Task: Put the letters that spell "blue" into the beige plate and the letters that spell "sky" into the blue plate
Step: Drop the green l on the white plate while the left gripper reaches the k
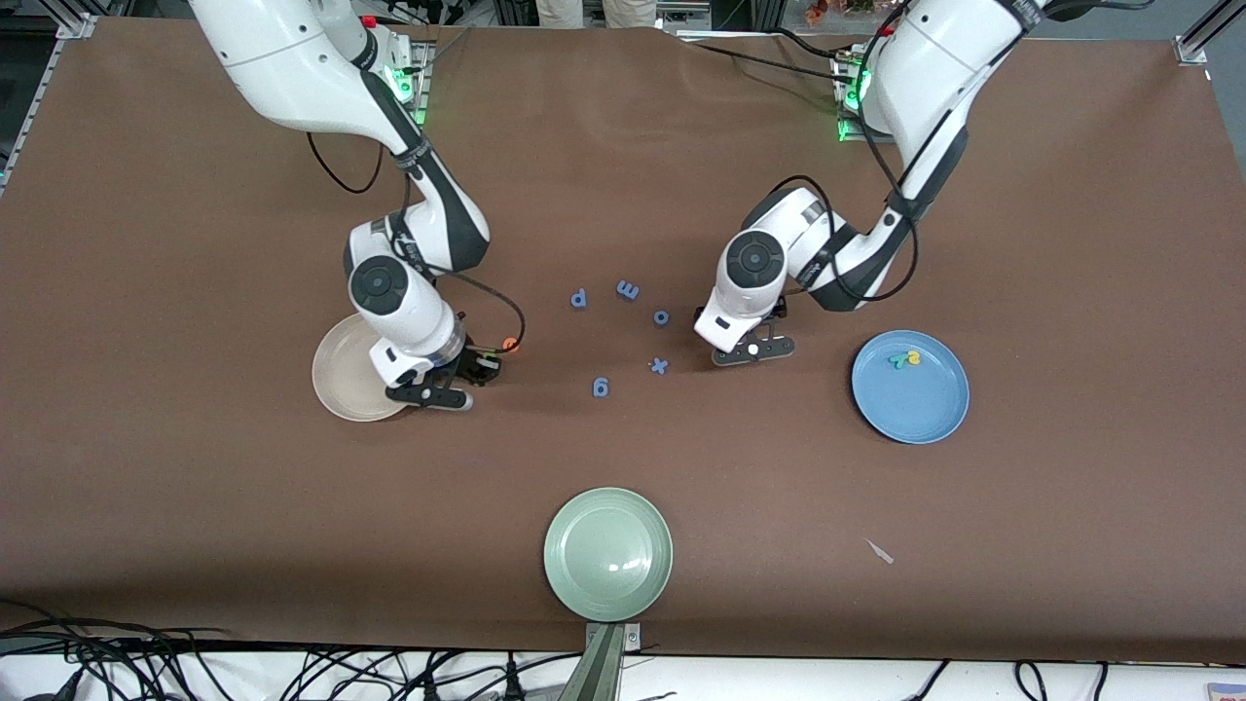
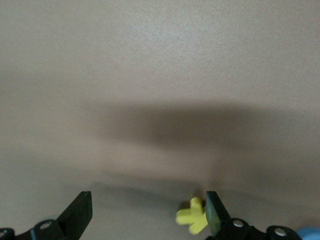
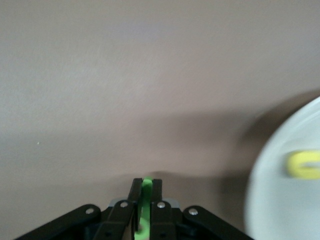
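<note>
Gripping a green letter (image 3: 145, 200) in right pincer (image 3: 146, 187) beside beige plate (image 1: 336, 375); left pincer (image 2: 150, 215) open at yellow letter (image 2: 191, 216). Risk: thin foam slipping before plate.

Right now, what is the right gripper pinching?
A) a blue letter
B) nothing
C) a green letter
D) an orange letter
C: in the right wrist view the right gripper has its fingers shut on a green letter, beside the beige plate.
</note>
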Robot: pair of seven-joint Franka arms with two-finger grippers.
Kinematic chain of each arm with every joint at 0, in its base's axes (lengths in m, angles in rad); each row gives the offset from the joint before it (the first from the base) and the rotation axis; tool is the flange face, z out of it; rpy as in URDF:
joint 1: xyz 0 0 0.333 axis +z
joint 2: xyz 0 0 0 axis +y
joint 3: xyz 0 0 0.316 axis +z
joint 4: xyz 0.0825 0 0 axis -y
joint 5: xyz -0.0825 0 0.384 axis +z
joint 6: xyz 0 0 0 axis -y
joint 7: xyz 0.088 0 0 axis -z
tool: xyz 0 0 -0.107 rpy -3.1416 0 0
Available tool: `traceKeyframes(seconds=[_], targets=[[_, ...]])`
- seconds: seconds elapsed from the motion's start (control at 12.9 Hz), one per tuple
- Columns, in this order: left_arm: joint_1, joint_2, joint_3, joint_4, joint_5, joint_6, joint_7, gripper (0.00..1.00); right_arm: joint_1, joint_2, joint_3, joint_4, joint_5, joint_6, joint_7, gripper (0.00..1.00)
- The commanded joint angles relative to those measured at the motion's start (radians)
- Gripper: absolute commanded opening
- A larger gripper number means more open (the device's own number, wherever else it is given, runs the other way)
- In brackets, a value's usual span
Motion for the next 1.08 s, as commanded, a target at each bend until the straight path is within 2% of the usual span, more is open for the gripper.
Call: traceKeyframes(seconds=[0.0, 0.08, 0.15, 0.23, 0.39, 0.46, 0.54, 0.62, 0.85, 1.01], targets=[[-0.011, 0.004, 0.006, 0.008, 0.04, 0.022, -0.075, 1.0, -0.009, -0.034, -0.067, 0.03, -0.002, -0.093, -0.185, 0.0], [-0.009, 0.003, 0.004, 0.009, 0.035, 0.022, -0.077, 1.0, -0.009, -0.045, -0.086, 0.013, -0.002, -0.095, -0.237, 0.0], [-0.009, 0.001, 0.004, 0.009, 0.03, 0.022, -0.079, 1.0, -0.009, -0.059, -0.113, -0.023, -0.002, -0.106, -0.277, 0.05], [-0.006, 0.0, 0.004, 0.012, 0.029, 0.022, -0.08, 1.0, -0.009, -0.071, -0.133, -0.069, 0.004, -0.101, -0.325, 0.13], [-0.008, -0.002, 0.003, 0.017, 0.026, 0.019, -0.083, 1.0, -0.011, -0.122, -0.143, -0.155, 0.007, -0.098, -0.33, 0.23], [-0.012, 0.001, 0.003, 0.021, 0.023, 0.021, -0.085, 1.0, -0.011, -0.143, -0.143, -0.169, 0.007, -0.11, -0.322, 0.33], [-0.012, 0.004, 0.003, 0.023, 0.003, 0.022, -0.085, 1.0, -0.009, -0.159, -0.141, -0.166, 0.007, -0.129, -0.313, 0.63], [-0.012, 0.004, 0.003, 0.023, -0.012, 0.024, -0.077, 1.0, -0.008, -0.159, -0.13, -0.153, 0.013, -0.136, -0.296, 0.87], [-0.014, 0.023, 0.003, 0.023, -0.014, 0.024, -0.076, 1.0, 0.017, -0.136, -0.058, -0.085, 0.012, -0.136, -0.159, 0.88], [-0.014, 0.032, 0.003, 0.023, -0.066, 0.059, -0.074, 0.94, 0.058, -0.095, -0.057, -0.074, 0.015, -0.107, -0.065, 0.88]])
